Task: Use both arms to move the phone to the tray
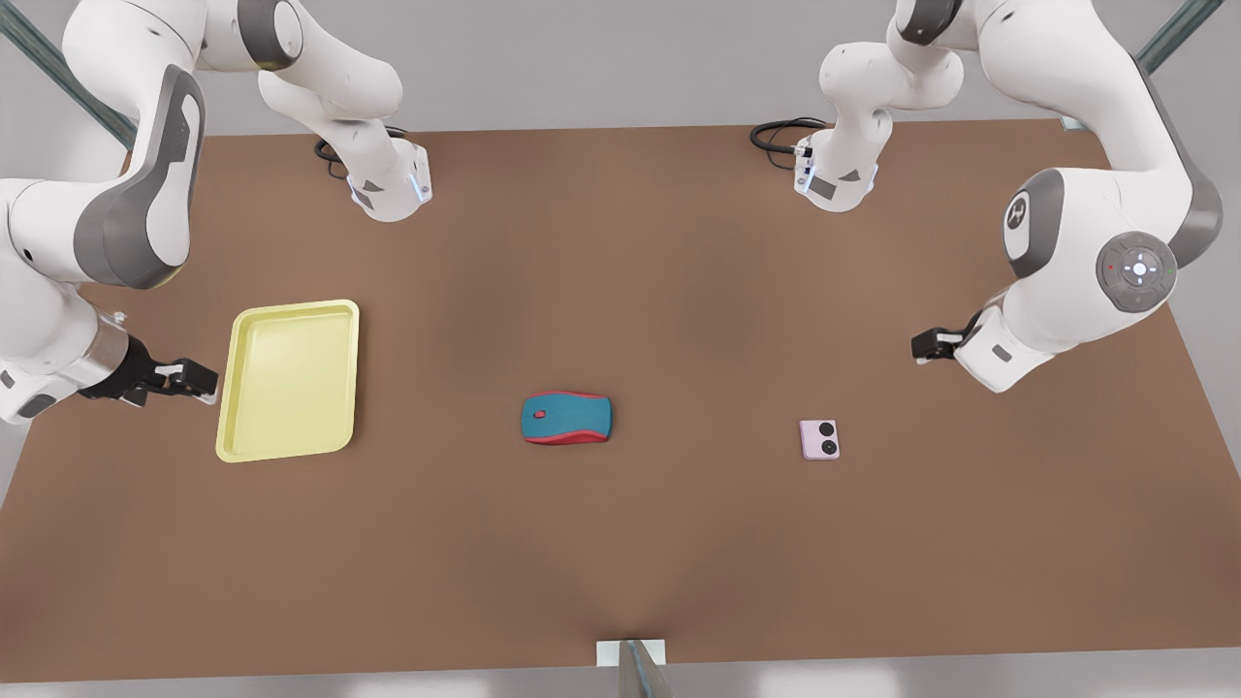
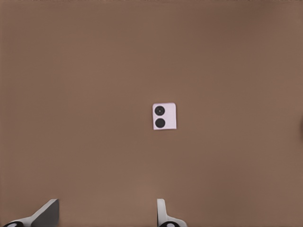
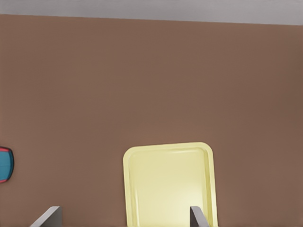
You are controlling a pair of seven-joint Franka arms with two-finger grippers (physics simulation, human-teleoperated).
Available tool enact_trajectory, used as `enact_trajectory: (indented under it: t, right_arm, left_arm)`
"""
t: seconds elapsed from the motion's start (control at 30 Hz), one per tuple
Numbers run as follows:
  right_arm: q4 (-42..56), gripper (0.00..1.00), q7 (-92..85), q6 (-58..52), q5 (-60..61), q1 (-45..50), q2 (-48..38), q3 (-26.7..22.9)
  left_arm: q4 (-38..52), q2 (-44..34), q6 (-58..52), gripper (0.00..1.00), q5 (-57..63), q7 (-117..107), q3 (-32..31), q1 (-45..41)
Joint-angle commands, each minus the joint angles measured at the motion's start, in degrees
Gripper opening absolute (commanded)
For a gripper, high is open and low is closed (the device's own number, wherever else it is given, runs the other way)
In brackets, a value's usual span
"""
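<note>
The pale pink phone [image 1: 819, 440] lies flat on the brown table at the front view's right, its two black lenses facing up. My left gripper [image 1: 926, 344] hovers above the table, up and to the right of the phone in the front view. In the left wrist view the phone [image 2: 164, 116] sits ahead of the left gripper [image 2: 105, 218], whose fingers [image 2: 163, 215] stand wide apart and open. The pale yellow tray [image 1: 291, 383] rests at the front view's left, empty. My right gripper [image 1: 199, 381] hangs just off its left rim, open. The right wrist view has the tray [image 3: 168, 184] ahead of the right gripper [image 3: 123, 221].
A teal-and-red computer mouse [image 1: 567, 418] lies mid-table between tray and phone; its edge [image 3: 4, 164] shows in the right wrist view. Black cables [image 1: 780, 136] coil by the arm bases at the table's far edge.
</note>
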Motion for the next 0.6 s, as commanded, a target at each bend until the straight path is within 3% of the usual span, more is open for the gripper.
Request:
enact_trajectory:
  t: [0.0,0.17,0.4,0.57]
  right_arm:
    - [0.0,1.0,-1.7,0.4,0.0,0.0,-0.1,0.0]
    - [0.0,1.0,-1.7,0.4,0.0,0.0,-0.1,0.0]
    - [-0.5,1.0,-1.7,1.2,0.3,-0.2,-0.6,0.0]
    - [-0.3,1.0,-1.7,1.1,0.5,-0.2,-0.3,0.0]
  left_arm:
    - [0.0,0.3,1.0,1.0,0.1,-0.4,-0.1,0.0]
    - [-0.8,7.7,14.1,1.0,-3.4,-7.2,-0.4,-2.6]
    - [-28.4,7.9,56.9,1.0,-3.5,-12.8,-0.5,-4.2]
    - [-32.0,12.1,64.0,1.0,-3.5,-14.6,-0.5,-4.8]
